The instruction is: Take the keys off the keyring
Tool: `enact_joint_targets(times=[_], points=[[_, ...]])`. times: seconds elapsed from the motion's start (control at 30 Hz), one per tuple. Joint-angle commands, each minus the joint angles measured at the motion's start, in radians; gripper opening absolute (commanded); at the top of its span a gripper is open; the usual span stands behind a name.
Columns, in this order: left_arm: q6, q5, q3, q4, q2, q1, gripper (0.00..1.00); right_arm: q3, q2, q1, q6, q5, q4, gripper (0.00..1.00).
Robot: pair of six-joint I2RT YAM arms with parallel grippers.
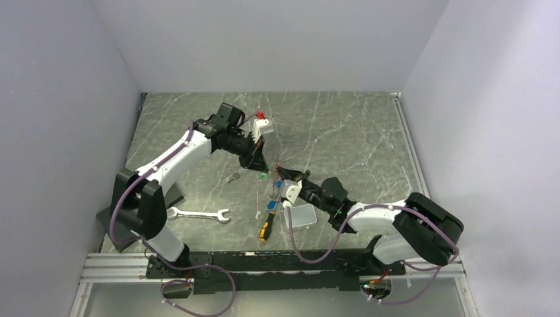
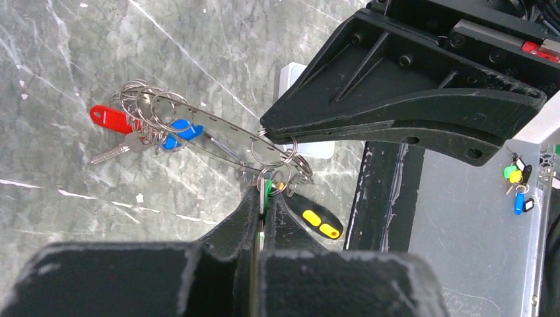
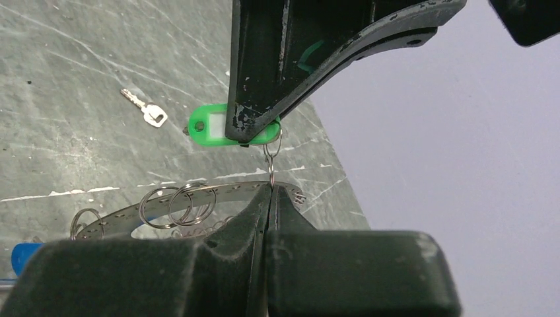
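The keyring [image 2: 218, 136] is a thin perforated metal band loop, held above the table and carrying several small split rings. My left gripper [image 2: 266, 189] is shut on a green-tagged key [image 3: 212, 125] whose small ring hangs on the band. My right gripper [image 3: 270, 191] is shut on that ring. A red-tagged key [image 2: 111, 119] and a blue-tagged key [image 2: 181, 129] hang at the loop's far end. In the top view the two grippers, left [image 1: 259, 162] and right [image 1: 284, 173], meet at the table's middle.
One loose key [image 3: 146, 111] lies on the marble table [image 1: 343, 132]. A silver wrench [image 1: 198, 214], a yellow-and-black screwdriver [image 1: 267, 225] and a grey box [image 1: 304, 215] lie near the front edge. More tagged keys [image 2: 518, 182] lie by the metal rail.
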Motion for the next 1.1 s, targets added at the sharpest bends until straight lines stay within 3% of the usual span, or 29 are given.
enact_joint_targets(times=[0.0, 1.07], points=[[0.002, 0.031, 0.032, -0.027, 0.01, 0.006, 0.0, -0.036, -0.021, -0.003, -0.04, -0.029, 0.103, 0.0], [-0.023, 0.042, 0.088, -0.043, 0.093, -0.009, 0.0, -0.096, -0.027, 0.006, -0.138, -0.149, 0.16, 0.0]])
